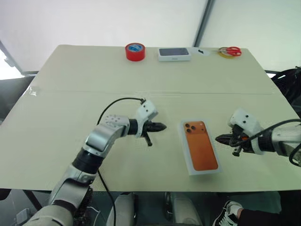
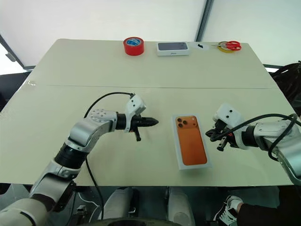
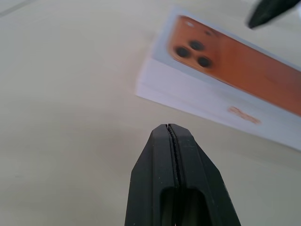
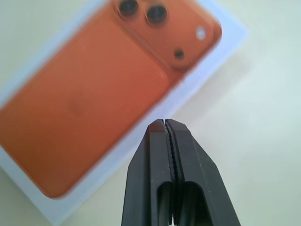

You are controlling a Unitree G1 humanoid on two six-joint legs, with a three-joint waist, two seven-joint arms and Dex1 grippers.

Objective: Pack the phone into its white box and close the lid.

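My left claw hangs just over the table with its two black fingers pressed together and nothing between them, its tip aimed to the right. Near it, on the right and apart from it, lies the closed white box: the lid sits on top, its printed orange phone facing up with the three lenses at the far end, and the white side wall shows below the lid in my left wrist view. The phone itself I cannot see. Just beside the box's right edge, not touching it, my right claw points left at it, also pinched shut and empty. Along the far edge sit a red tape roll, another white box with a dark picture, and red-handled scissors.
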